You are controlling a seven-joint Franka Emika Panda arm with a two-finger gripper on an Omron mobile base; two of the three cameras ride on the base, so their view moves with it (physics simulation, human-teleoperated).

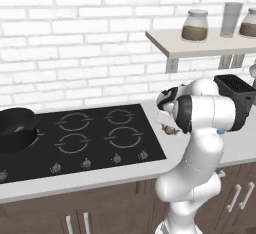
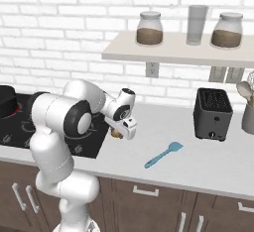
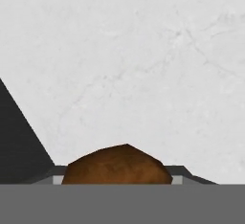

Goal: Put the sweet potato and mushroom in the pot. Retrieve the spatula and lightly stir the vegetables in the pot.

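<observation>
Pincer (image 2: 119, 133) clamped on the brown mushroom (image 3: 117, 164) just right of the hob — gripped for carrying left to the pot (image 1: 16, 128), sweet potato (image 1: 19, 128) seemingly already inside.

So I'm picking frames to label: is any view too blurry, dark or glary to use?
Left base view: evenly lit and sharp, faint glare at most on the cooktop. Right base view: crisp, soft shadow under the spatula. Hand view: flat light, the brown lump is coarse-edged and cut off at the bottom.
</observation>
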